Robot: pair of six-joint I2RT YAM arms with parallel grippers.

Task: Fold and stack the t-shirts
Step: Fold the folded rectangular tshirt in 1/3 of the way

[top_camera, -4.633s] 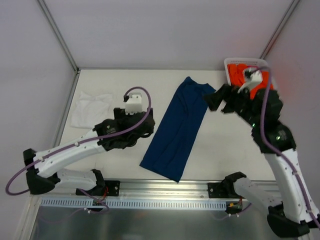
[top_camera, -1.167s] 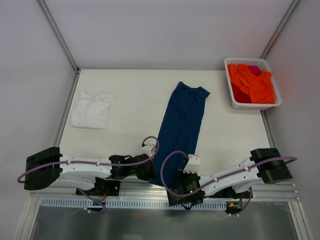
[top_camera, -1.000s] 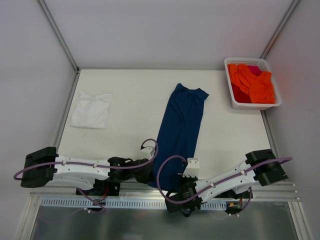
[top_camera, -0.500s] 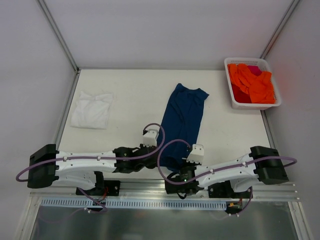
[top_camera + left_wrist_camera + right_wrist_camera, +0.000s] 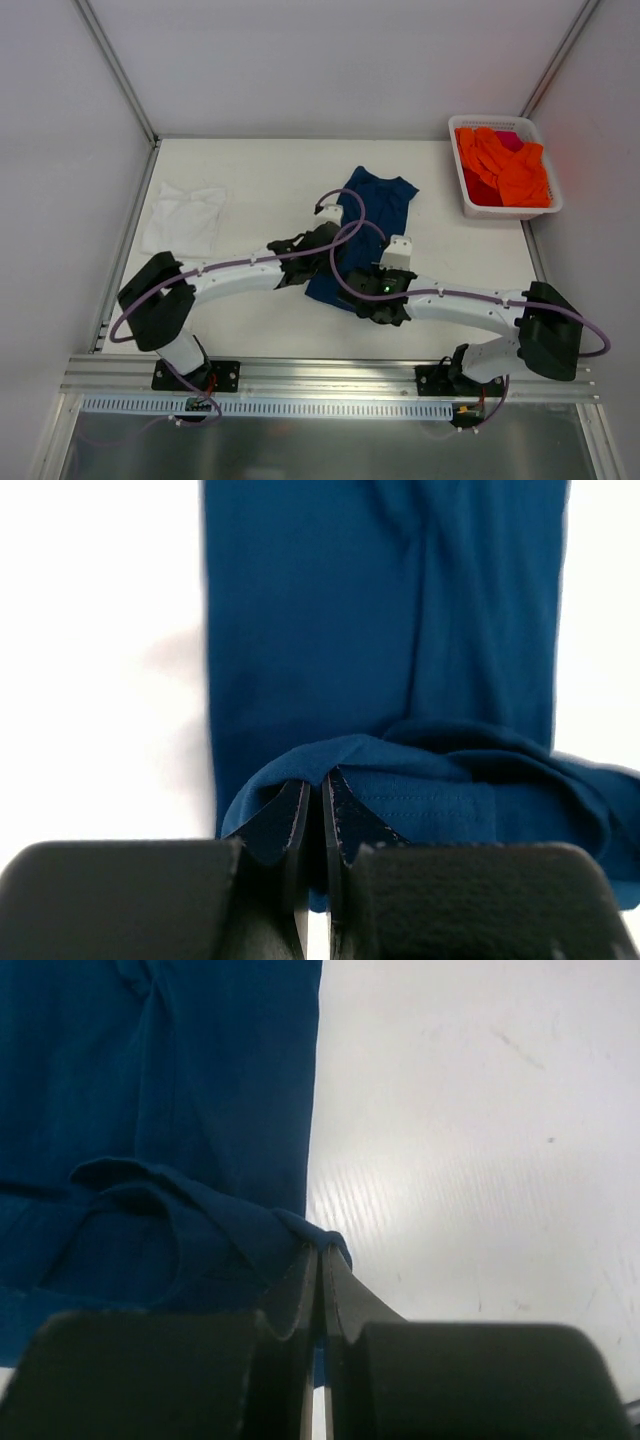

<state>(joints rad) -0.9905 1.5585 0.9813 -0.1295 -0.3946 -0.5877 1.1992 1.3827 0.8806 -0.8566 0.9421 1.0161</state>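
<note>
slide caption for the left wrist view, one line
Left gripper shut on a raised edge of the navy blue cotton t-shirt, the rest lying flat on the white table.

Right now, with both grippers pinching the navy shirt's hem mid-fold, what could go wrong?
1. The left gripper and right gripper each pinch only a thin edge of the navy t-shirt; either grip could slip.
2. The hem bunches between the grips and the shirt lies slanted on the table, so the fold may land skewed or creased.

Both arms stretch forward and angle inward — left claw (image 5: 322, 788) and right claw (image 5: 320, 1258) near together, both pinched tight.
</note>
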